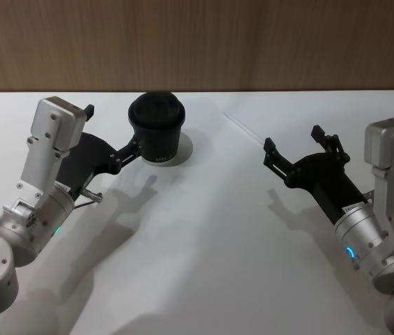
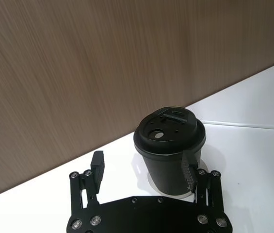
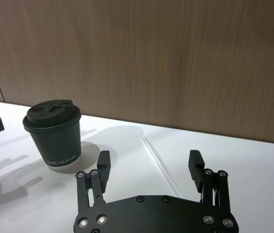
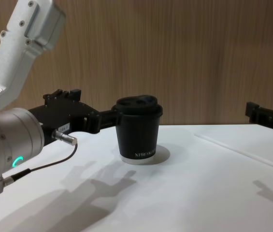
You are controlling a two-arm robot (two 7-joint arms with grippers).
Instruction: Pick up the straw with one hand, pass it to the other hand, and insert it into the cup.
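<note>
On the smooth white desk (image 1: 203, 251), the black right tool (image 1: 293, 138) hangs wide open by the near end of the thin, straight white straw (image 1: 242, 125), which lies flat and points far-left. The left tool (image 1: 111, 129), also spread wide, has one fingertip just beside the upright, lidded black paper cup (image 1: 156, 132). Behind is a wood-grain wall (image 1: 197, 42).

Head camera looks down, chest camera across, wrist cameras forward; all share the cup (image 1: 156, 132).
</note>
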